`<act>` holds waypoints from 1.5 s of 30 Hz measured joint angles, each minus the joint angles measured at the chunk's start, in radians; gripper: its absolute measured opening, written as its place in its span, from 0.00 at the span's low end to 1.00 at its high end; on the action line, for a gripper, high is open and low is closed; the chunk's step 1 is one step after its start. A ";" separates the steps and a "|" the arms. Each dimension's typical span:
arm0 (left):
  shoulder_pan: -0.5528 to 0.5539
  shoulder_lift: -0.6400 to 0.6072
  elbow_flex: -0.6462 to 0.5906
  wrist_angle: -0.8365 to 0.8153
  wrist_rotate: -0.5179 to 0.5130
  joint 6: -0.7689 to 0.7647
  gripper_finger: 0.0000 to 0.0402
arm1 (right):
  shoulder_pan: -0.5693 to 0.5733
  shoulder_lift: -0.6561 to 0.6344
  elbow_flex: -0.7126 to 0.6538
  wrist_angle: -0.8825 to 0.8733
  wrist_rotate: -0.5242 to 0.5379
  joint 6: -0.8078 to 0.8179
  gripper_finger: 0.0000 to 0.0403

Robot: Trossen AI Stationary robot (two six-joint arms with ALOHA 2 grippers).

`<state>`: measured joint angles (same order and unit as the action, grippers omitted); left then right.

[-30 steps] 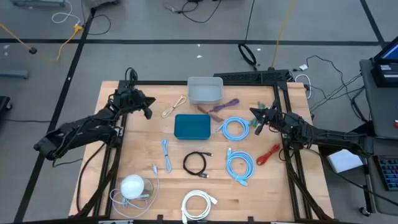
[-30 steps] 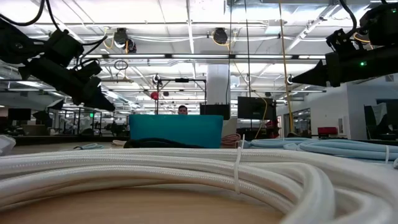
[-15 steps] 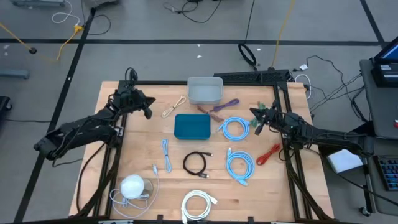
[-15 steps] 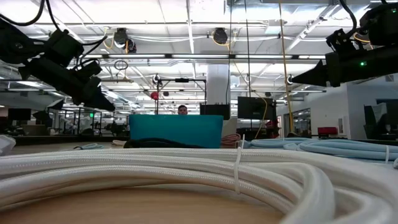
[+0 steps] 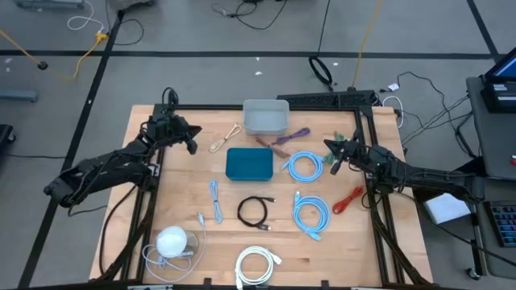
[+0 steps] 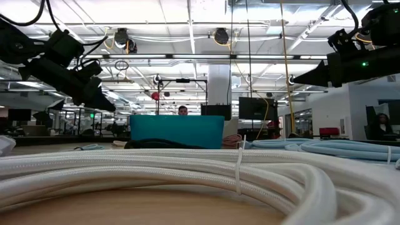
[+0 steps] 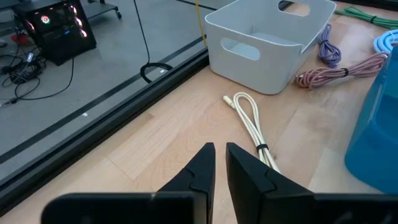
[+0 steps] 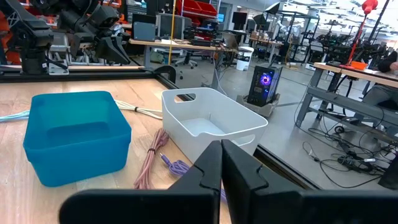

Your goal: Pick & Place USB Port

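Several cables lie loose on the wooden table: a cream one, a pink and a purple one, two light-blue coils, a black coil, a red one, a thin blue one and a white coil. Which of them is the USB one I cannot tell. My left gripper hovers slightly open above the table's far left part, near the cream cable. My right gripper hovers shut at the right, beside the upper blue coil.
A teal bin stands mid-table and a pale grey bin at the far edge. A white round object with a cord lies near left. Something green lies by the right arm. Bare wood lies at the near right corner.
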<state>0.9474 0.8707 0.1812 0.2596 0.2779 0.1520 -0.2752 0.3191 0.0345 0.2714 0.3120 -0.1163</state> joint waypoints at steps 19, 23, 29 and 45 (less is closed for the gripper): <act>0.000 0.000 0.001 0.156 0.000 -0.139 0.10 | 0.000 0.000 0.000 0.000 0.000 0.000 0.00; 0.000 0.000 0.001 0.233 0.001 -0.238 0.10 | 0.000 0.000 0.000 0.000 0.000 0.000 0.00; 0.000 0.000 0.001 0.245 0.008 -0.357 0.10 | 0.000 0.000 0.000 0.000 0.000 0.000 0.00; -0.069 0.000 0.001 0.331 0.050 -0.276 0.10 | 0.000 0.000 0.000 0.065 0.003 0.027 0.00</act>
<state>0.8788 0.8707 0.1818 0.5910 0.3280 -0.1238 -0.2756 0.3195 0.0345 0.3361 0.3153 -0.0898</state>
